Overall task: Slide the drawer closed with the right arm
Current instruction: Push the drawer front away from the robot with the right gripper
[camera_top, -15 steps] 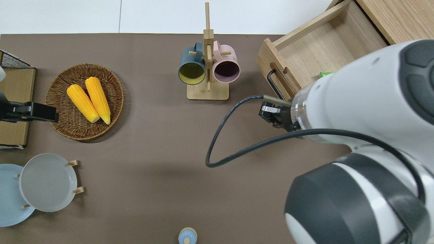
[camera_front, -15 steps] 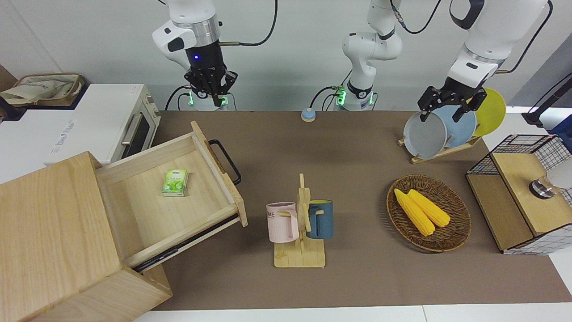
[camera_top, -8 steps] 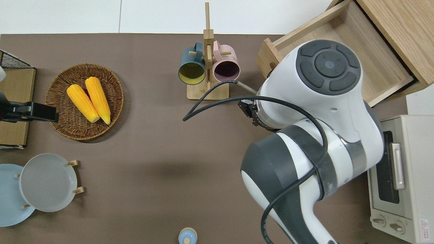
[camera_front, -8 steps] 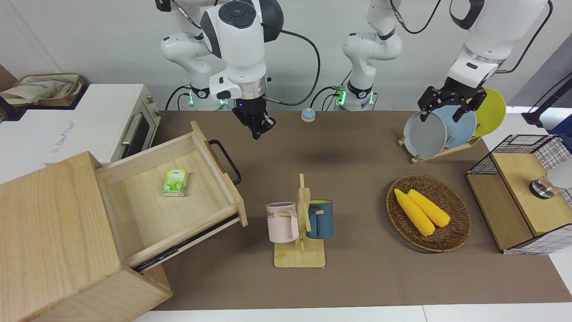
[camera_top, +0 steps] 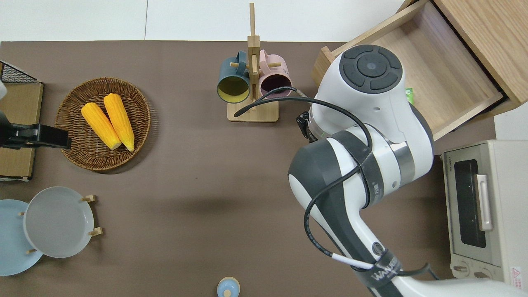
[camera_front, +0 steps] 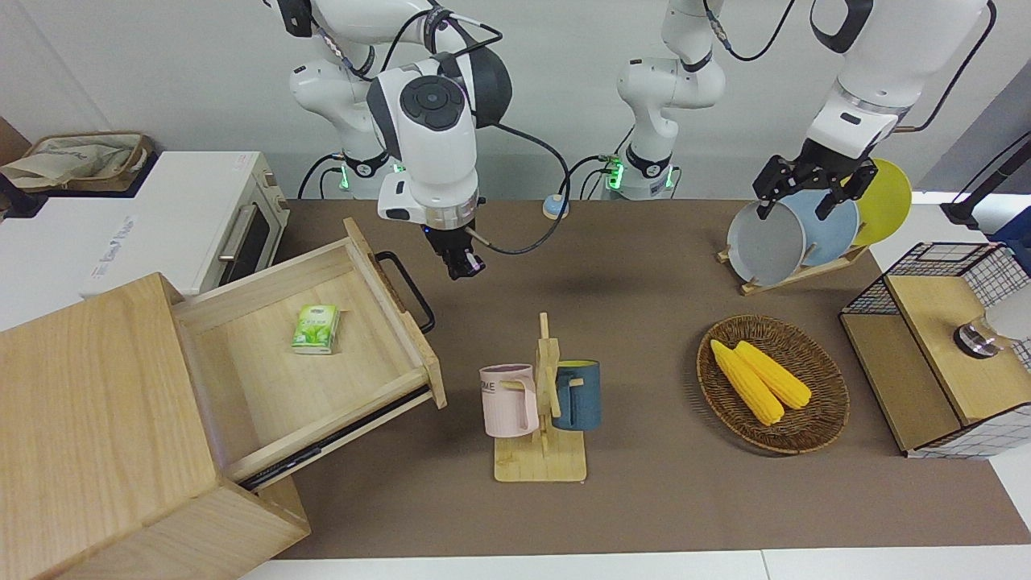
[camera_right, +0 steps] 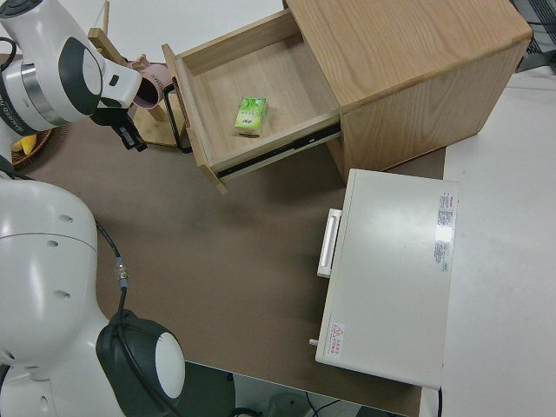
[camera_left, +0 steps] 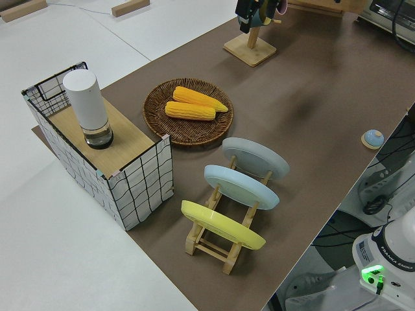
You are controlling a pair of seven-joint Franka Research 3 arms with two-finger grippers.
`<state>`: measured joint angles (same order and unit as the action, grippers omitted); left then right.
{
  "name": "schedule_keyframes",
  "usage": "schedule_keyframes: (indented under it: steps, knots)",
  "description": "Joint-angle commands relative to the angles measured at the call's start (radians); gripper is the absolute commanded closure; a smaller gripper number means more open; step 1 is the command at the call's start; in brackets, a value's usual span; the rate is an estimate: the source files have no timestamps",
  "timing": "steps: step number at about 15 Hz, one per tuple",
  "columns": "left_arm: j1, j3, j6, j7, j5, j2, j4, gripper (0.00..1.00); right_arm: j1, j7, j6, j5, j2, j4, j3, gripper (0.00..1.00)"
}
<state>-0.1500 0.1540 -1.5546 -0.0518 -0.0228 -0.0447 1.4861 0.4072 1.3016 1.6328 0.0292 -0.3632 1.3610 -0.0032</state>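
The pale-wood drawer (camera_front: 306, 370) stands pulled far out of its box cabinet (camera_front: 89, 435), open toward the left arm's end of the table. Its black bar handle (camera_front: 411, 292) is on the front panel. A green packet (camera_front: 316, 329) lies inside. The drawer also shows in the overhead view (camera_top: 441, 70) and the right side view (camera_right: 261, 82). My right gripper (camera_front: 461, 267) hangs shut over the brown mat, beside the handle and apart from it; it also shows in the right side view (camera_right: 130, 137). In the overhead view the arm covers the handle. My left arm is parked, its gripper (camera_front: 797, 201) open.
A wooden mug stand (camera_front: 541, 403) with a pink and a blue mug stands close to the drawer front, farther from the robots than the gripper. A white oven (camera_front: 201, 217) stands beside the cabinet. A corn basket (camera_front: 772, 383), plate rack (camera_front: 793, 234) and wire basket (camera_front: 950, 346) stand toward the left arm's end.
My right arm has swung out from near its base and come down beside the drawer handle. The drawer and the left arm have not moved.
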Motion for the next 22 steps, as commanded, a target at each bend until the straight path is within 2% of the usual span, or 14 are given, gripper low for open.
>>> schedule_keyframes:
  steps: [1,2,11,14,18,22]
  knots:
    - [-0.017,0.016,-0.001,-0.007,0.014,-0.012,-0.020,0.00,-0.014,0.038,0.019,0.021,-0.026,-0.007,0.005,1.000]
    - [-0.017,0.016,-0.001,-0.007,0.014,-0.012,-0.020,0.00,-0.022,0.030,0.027,0.020,-0.026,-0.008,-0.003,1.000]
    - [-0.017,0.016,-0.001,-0.007,0.014,-0.012,-0.020,0.00,-0.079,-0.018,0.084,0.026,-0.037,-0.008,-0.004,1.000]
    - [-0.017,0.016,-0.001,-0.007,0.014,-0.012,-0.020,0.00,-0.096,-0.036,0.085,0.026,-0.039,-0.010,-0.006,1.000]
    - [-0.017,0.016,-0.001,-0.007,0.014,-0.012,-0.020,0.00,-0.126,-0.119,0.085,0.028,-0.040,-0.008,-0.006,1.000]
    - [-0.017,0.016,-0.001,-0.007,0.015,-0.012,-0.020,0.00,-0.166,-0.133,0.105,0.031,-0.051,-0.008,-0.007,1.000]
